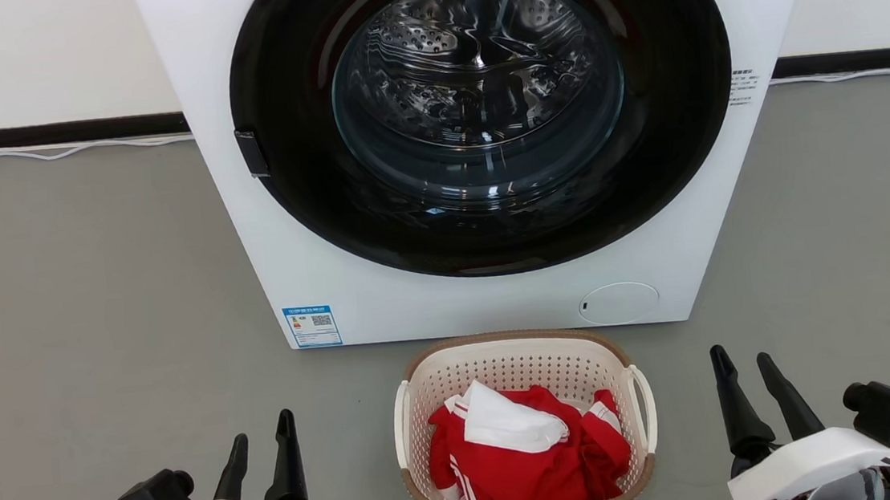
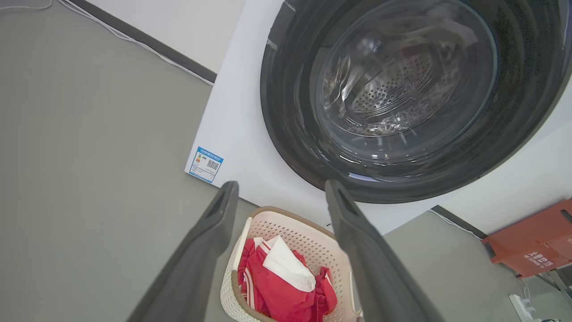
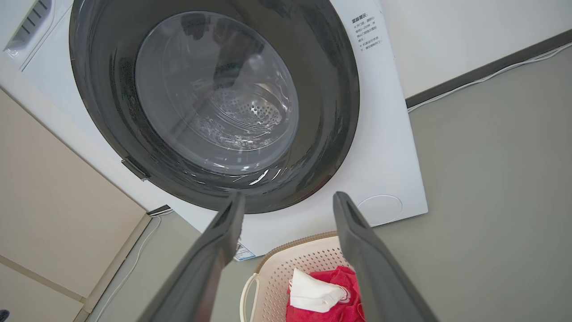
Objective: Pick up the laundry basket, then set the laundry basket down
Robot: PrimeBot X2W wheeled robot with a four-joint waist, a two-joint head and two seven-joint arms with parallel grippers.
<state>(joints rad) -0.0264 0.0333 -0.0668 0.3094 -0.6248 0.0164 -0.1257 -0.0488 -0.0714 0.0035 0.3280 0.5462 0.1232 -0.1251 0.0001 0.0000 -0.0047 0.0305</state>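
Note:
The laundry basket, cream-white and perforated with a brown woven rim and white loop handles, stands on the grey floor in front of the washing machine, holding red and white clothes. My left gripper hovers open to the basket's left, apart from it. To the basket's right my right gripper is open too, touching nothing. The left wrist view has the basket below its open fingers, and the right wrist view catches the basket between its spread fingers.
A white front-loading washing machine with a shut dark round door stands right behind the basket. Cables run along the wall base. An orange-red box lies at the right in the left wrist view. A beige panel stands beside the machine.

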